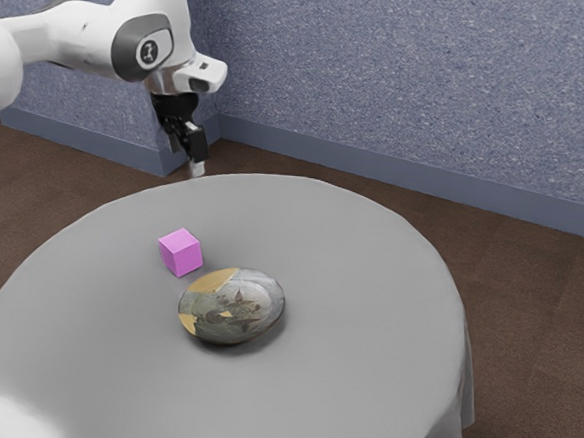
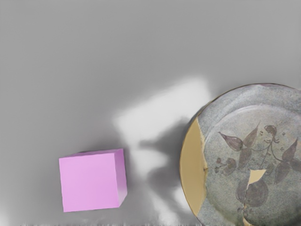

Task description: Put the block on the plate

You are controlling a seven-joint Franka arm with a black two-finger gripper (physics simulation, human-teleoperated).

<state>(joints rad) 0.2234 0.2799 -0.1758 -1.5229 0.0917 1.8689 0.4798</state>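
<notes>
Speckled blue walls [image 1: 402,76] and brown floor [image 1: 535,326] surround one round table [image 1: 362,364] under a grey cloth. On it are one pink block [image 1: 180,252] and one plate [image 1: 234,305], patterned with leaves (and a gold patch at its edge). The block sits on the cloth just beside the plate, a narrow gap between, both inside the table's rim. Open cloth spreads wider toward the exterior view's right. One gripper [image 1: 197,164] hangs above the table's far side; whether it is spread or closed, I cannot tell.
</notes>
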